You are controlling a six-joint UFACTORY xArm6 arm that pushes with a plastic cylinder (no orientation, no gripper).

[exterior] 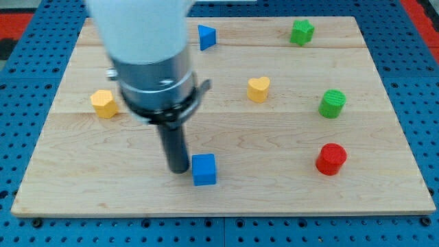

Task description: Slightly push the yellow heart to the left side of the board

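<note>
My tip rests on the surface, touching the cube at its 9 o'clock; the heart lies at the cube's 1 o'clock.

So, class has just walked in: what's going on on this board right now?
A robot arm's rod is working a wooden board of coloured blocks. My tip sits at the view's bottom, just left of the blue cube. The yellow heart it is meant to push left lies apart, up and to the right, not yet touched.

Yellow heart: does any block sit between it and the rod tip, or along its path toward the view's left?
Nothing visible blocks the yellow heart. My tip touches or nearly touches the blue cube, well below-left. The arm body overlaps the leftward path in the image.
</note>
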